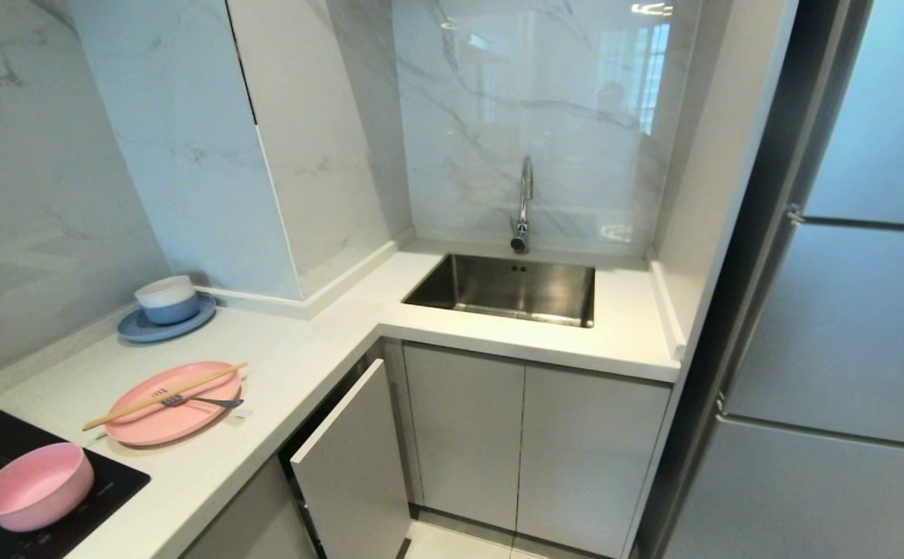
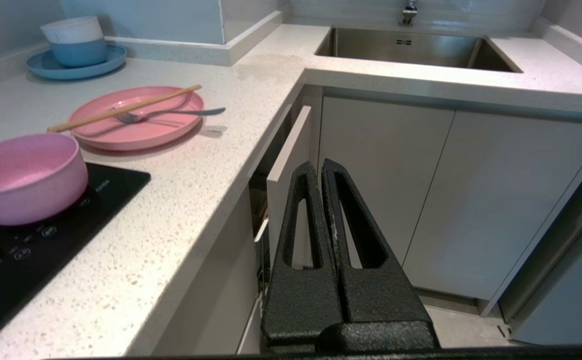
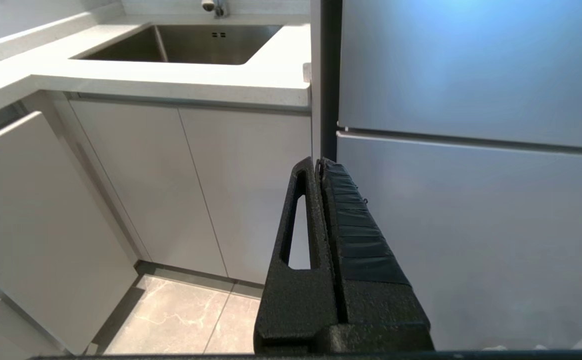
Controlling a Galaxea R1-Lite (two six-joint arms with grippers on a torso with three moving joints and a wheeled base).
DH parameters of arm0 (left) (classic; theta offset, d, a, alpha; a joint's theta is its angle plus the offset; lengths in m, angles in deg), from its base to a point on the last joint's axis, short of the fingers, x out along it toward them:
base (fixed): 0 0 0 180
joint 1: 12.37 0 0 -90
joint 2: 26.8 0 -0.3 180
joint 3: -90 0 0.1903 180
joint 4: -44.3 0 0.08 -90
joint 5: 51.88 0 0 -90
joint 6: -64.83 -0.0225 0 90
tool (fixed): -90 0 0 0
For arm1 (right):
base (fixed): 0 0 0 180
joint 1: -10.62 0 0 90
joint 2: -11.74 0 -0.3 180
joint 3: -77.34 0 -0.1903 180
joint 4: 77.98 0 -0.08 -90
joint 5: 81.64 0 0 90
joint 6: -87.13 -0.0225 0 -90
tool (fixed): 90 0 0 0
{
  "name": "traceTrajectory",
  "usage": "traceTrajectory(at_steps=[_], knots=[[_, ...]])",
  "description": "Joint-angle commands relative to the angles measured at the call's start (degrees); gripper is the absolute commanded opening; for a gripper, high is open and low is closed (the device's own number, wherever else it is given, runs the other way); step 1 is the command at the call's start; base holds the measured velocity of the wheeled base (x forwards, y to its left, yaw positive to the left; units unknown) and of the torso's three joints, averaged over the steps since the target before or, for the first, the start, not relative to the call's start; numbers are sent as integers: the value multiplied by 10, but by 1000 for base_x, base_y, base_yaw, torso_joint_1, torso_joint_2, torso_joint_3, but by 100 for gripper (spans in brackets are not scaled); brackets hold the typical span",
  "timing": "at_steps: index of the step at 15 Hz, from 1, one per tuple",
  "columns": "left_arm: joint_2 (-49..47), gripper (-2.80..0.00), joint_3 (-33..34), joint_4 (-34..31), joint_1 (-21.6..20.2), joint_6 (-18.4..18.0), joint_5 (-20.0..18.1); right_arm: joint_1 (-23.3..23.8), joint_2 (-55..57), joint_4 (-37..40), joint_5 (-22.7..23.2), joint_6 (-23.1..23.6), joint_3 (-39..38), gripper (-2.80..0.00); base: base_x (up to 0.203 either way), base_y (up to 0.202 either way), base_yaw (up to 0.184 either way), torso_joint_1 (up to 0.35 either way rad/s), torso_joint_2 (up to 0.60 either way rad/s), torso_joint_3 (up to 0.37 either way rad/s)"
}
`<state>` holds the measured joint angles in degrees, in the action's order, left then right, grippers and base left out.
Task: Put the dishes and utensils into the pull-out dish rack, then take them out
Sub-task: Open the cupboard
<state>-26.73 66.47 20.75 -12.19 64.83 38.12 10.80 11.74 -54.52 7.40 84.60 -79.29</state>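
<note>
Nearest the head camera, a pink bowl (image 1: pixel 35 487) is seen resting on a black cooktop (image 1: pixel 110 481) at the left of the white desk (image 1: pixel 297 365). Just behind it, on the desk, a pink plate (image 1: pixel 176 415) is laid flat, with wooden chopsticks (image 1: pixel 165 396) and a dark fork (image 1: pixel 202 401) lying across it. Farther back, a blue plate (image 1: pixel 158 326) carrying stacked bowls (image 1: pixel 166 299) is set against the wall. Below the desk corner, the pull-out dish rack's narrow front panel (image 1: pixel 351 466) is seen drawn slightly out; its basket is hidden. A steel sink (image 1: pixel 508 289) with a faucet (image 1: pixel 524 203) is shown at the back, and a refrigerator (image 1: pixel 848 326) on the right. Neither arm is shown in this view.

From the left wrist, the left gripper (image 2: pixel 320 167) is shown with its fingers pressed together, empty, held level in front of the panel (image 2: pixel 291 165) and below desk height. Bowl (image 2: pixel 23 177), plate (image 2: pixel 138 117), chopsticks (image 2: pixel 123 108) and fork (image 2: pixel 166 114) are well apart from it, up on the desk.

From the right wrist, the right gripper (image 3: pixel 319 164) is likewise seen with its fingers closed on nothing, aimed at the edge between the sink cabinet (image 3: pixel 196 190) and the refrigerator (image 3: pixel 471 150). This view shows the tiled floor (image 3: pixel 181 315) most fully; no dishes are seen in it.
</note>
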Motion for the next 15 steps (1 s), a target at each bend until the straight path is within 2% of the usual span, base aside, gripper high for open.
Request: traceTrajectory(at_steps=[1, 9, 15], knots=[[1, -280, 0, 0, 0, 0, 0, 0, 0, 0, 0, -1, -1, -280, 0, 0, 0, -148, 329, 183], [1, -280, 0, 0, 0, 0, 0, 0, 0, 0, 0, -1, -1, -280, 0, 0, 0, -161, 363, 201], [1, -280, 0, 0, 0, 0, 0, 0, 0, 0, 0, -2, -1, -280, 0, 0, 0, -231, 532, 296]])
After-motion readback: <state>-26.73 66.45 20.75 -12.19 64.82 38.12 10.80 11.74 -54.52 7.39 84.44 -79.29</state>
